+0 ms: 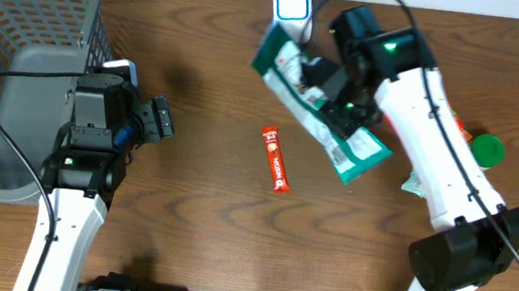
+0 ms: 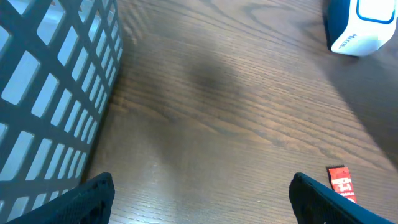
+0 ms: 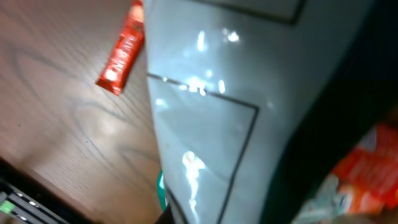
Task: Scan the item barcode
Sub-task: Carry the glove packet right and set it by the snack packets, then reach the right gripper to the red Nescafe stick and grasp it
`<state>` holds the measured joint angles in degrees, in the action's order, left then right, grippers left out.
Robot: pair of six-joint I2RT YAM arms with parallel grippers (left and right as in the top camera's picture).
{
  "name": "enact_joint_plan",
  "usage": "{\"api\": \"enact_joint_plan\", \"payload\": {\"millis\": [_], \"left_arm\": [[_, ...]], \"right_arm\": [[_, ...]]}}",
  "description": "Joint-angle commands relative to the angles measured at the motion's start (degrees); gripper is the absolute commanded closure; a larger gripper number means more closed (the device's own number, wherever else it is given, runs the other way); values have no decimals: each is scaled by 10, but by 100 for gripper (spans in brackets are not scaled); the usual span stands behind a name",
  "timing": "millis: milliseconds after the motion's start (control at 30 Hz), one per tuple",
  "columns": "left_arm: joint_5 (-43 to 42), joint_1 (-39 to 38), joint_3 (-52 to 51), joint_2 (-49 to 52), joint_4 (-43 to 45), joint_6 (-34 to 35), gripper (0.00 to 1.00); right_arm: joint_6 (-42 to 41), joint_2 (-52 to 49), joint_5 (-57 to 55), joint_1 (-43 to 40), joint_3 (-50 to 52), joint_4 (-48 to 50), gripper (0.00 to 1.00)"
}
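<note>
The item, a green and white snack bag (image 1: 320, 108), hangs tilted above the table with my right gripper (image 1: 342, 98) shut on its middle. Its upper end is close below the white and blue barcode scanner (image 1: 292, 3) at the table's far edge. In the right wrist view the bag's glossy pale face (image 3: 249, 93) fills most of the frame and hides the fingers; no barcode shows there. My left gripper (image 1: 162, 119) hovers open beside the basket, nothing between its fingers (image 2: 93, 199). The scanner (image 2: 364, 25) shows at the top right of the left wrist view.
A grey mesh basket (image 1: 24, 8) stands at the left; its wall (image 2: 50, 93) is close to my left fingers. A red sachet (image 1: 275, 159) lies mid-table, also in both wrist views (image 2: 342, 182) (image 3: 123, 53). A green round object (image 1: 485, 148) and other packets lie behind the right arm.
</note>
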<state>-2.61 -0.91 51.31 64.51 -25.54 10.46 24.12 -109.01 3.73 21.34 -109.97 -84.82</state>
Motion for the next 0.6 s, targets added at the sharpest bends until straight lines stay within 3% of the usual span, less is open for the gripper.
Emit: {"api": "enact_joint_plan", "payload": {"millis": [0, 267, 567], "left_arm": [[5, 2, 9, 2, -1, -3, 10], [5, 2, 9, 2, -1, -3, 9], [5, 2, 9, 2, -1, -3, 10]], "right_arm": [[-50, 9, 13, -48, 2, -5, 99], [-85, 9, 13, -169, 49, 25, 99], [-94, 9, -13, -251, 201, 172, 99]]}}
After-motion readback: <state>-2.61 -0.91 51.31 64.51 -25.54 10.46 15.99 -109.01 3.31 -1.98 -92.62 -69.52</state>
